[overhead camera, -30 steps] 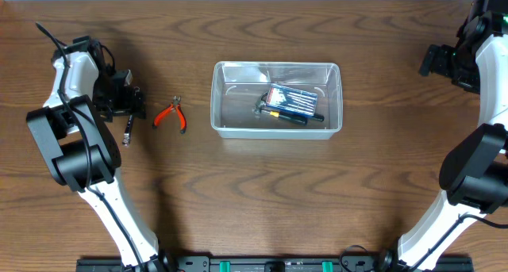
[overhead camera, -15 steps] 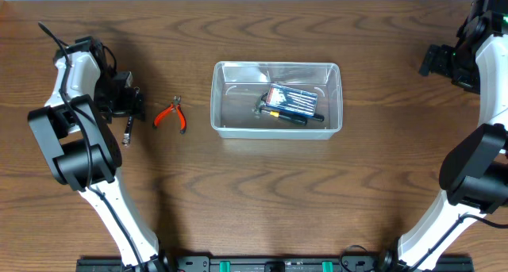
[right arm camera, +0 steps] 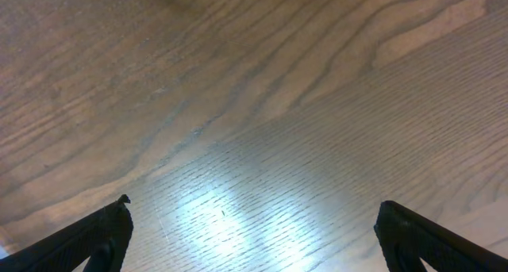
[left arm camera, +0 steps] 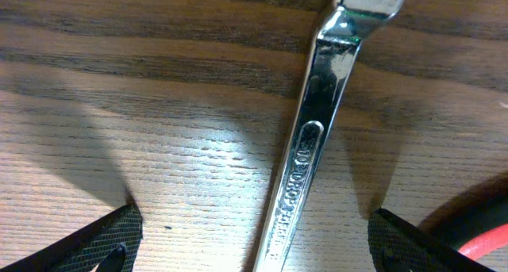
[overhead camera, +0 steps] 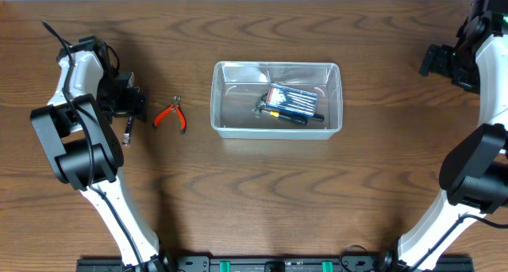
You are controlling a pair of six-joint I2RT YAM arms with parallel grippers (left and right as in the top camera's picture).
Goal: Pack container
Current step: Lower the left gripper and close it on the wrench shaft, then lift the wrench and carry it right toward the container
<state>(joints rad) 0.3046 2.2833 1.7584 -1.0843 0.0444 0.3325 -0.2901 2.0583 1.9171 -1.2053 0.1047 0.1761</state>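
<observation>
The left gripper (left arm camera: 255,239), jaws spread, has barely shifted over the wrench (left arm camera: 321,137) left of the container (overhead camera: 234,105), so no grasp yet.

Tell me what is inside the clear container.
Inside the container lie a dark screwdriver-set case and a black-and-yellow tool beside it. A metal piece pokes out; whatever lies under the case is hidden.

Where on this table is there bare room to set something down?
Bare wood: the wide band on the near side of the container, and the stretch between it and the right end effector. Crowded: left of the container, where pliers, wrench and left end effector sit close.
</observation>
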